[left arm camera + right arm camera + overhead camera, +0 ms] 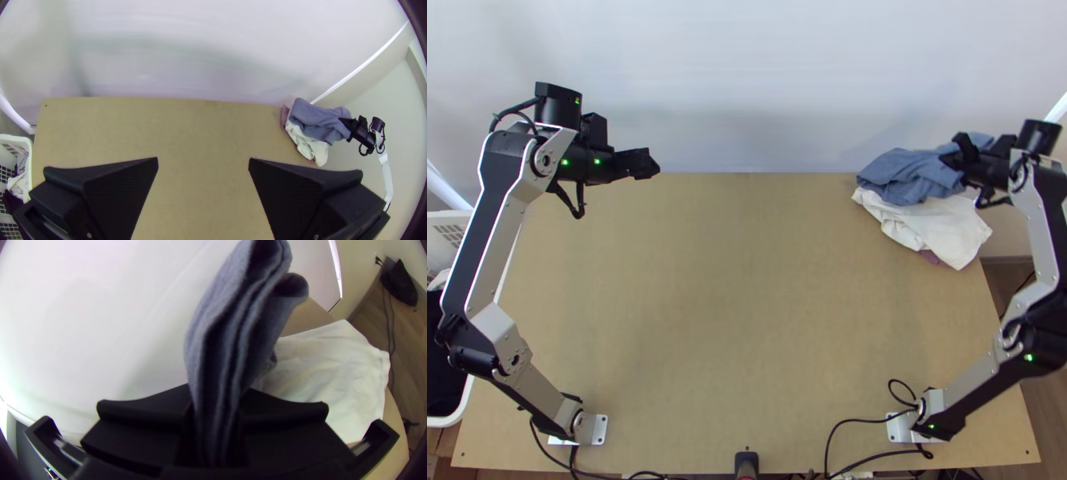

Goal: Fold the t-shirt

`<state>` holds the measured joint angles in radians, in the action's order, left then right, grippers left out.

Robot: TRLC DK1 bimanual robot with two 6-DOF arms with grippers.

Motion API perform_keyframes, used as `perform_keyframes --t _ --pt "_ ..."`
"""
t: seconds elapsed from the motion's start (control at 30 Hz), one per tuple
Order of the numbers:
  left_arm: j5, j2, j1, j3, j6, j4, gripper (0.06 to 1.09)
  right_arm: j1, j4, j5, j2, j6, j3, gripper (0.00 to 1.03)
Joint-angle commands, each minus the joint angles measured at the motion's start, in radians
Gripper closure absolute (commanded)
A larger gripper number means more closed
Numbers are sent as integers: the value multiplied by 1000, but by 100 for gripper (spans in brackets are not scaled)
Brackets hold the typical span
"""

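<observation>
Blue-grey cloth, which we take to be the t-shirt, lies in bunched layers at the far right corner of the light wooden table, over a crumpled white cloth, with a bit of mauve fabric peeking out beneath. We see the right gripper clamped on it, its two wide black fingers closed around several stacked folds, the rest standing up beyond them. The left gripper hangs near the table's far left corner, fingers well apart and nothing between them. We judge that the folding proper is done and that the step in hand is setting the shirt on the pile, though we cannot tell how much of its weight the white cloth bears. The next move, as we read it, calls for lowering the bundle flat, then parting the right fingers and backing out gently, lest they drag the layers loose or push the pile off the edge.
</observation>
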<state>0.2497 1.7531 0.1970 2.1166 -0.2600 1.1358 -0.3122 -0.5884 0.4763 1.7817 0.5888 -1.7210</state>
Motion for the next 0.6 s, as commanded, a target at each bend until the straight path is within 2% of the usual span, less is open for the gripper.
perform_keyframes --t 0.0,0.13,0.17,0.2,0.23,0.27,0.3,0.37,0.43,0.57 --pt "-1 -32 -14 -15 15 10 10 -38 18 -19 -79 -64 93 100" --pt "-1 -40 -18 -29 21 12 10 -68 35 -59 -110 -136 186 100" --pt "-1 -41 -18 -30 21 12 10 -79 52 -64 -119 -150 215 97" --pt "-1 -43 -18 -30 22 12 10 -84 62 -64 -125 -165 239 79" --pt "-1 -43 -18 -32 22 12 10 -88 70 -64 -131 -179 262 52" --pt "-1 -44 -18 -30 24 12 10 -93 79 -67 -137 -190 285 20" --pt "-1 -44 -18 -30 24 12 10 -102 93 -74 -139 -204 301 15" --pt "-1 -47 -18 -30 25 12 10 -120 160 -111 -154 -215 340 15" --pt "-1 -52 -18 -30 27 12 10 -140 254 -171 -174 -241 388 9" --pt "-1 -61 -22 -30 31 12 10 -182 348 -266 -212 -277 446 8"
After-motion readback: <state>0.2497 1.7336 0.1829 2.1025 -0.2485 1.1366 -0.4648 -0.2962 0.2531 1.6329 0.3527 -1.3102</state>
